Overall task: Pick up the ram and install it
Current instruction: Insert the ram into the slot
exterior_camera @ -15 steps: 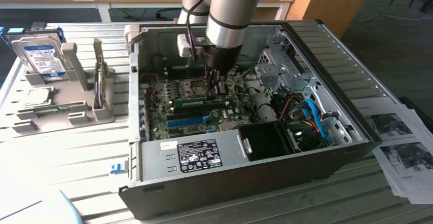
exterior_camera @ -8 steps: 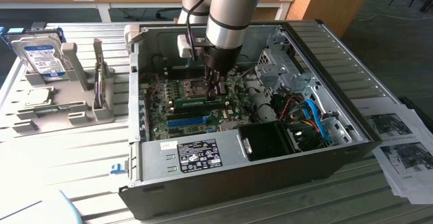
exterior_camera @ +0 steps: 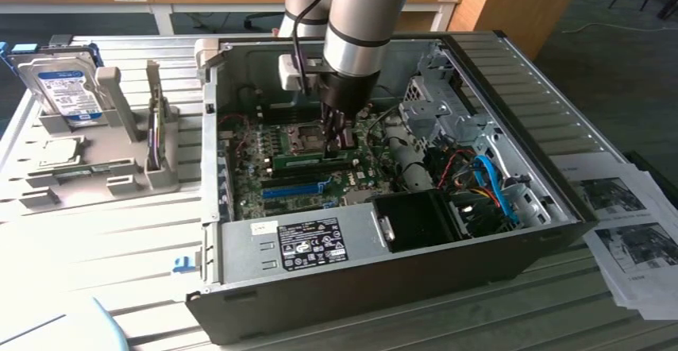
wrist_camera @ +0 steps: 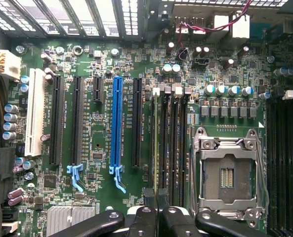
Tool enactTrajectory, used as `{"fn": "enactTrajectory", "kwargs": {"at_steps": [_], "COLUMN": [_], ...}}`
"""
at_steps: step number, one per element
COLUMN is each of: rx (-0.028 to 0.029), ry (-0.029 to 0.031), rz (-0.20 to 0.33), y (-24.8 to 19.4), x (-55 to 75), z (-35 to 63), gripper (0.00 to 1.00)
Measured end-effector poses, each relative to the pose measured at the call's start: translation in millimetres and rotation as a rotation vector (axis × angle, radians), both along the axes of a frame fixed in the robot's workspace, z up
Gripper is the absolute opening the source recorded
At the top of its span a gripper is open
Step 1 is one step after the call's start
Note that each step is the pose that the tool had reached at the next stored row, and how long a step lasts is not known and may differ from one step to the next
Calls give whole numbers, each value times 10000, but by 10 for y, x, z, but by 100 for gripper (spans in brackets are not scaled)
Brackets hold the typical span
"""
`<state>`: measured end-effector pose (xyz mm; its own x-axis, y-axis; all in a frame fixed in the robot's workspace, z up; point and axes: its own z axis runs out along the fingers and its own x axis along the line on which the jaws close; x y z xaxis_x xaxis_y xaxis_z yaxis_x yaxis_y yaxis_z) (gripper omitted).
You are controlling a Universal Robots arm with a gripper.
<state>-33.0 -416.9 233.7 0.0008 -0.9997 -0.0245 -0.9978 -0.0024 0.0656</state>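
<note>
Open computer case (exterior_camera: 529, 129) on the table (exterior_camera: 127, 232). You see the hand (exterior_camera: 344, 141) low over the motherboard (wrist_camera: 102, 197), its fingers (wrist_camera: 147, 198) clamped on the ram (exterior_camera: 307, 160). The ram stands on edge at the memory slots (wrist_camera: 173, 133), just beside the CPU socket (wrist_camera: 228, 173), between it and the blue slot (wrist_camera: 117, 123). A hard drive (exterior_camera: 63, 85) stands in a grey holder (exterior_camera: 106, 172) at the exterior view's left, well apart from the hand.
</note>
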Motion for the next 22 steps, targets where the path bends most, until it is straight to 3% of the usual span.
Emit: {"fn": "enactTrajectory", "kwargs": {"at_steps": [22], "rx": [-2], "ry": [-6], "rz": [-175], "y": [0], "x": [1], "z": [-10], "gripper": [11]}}
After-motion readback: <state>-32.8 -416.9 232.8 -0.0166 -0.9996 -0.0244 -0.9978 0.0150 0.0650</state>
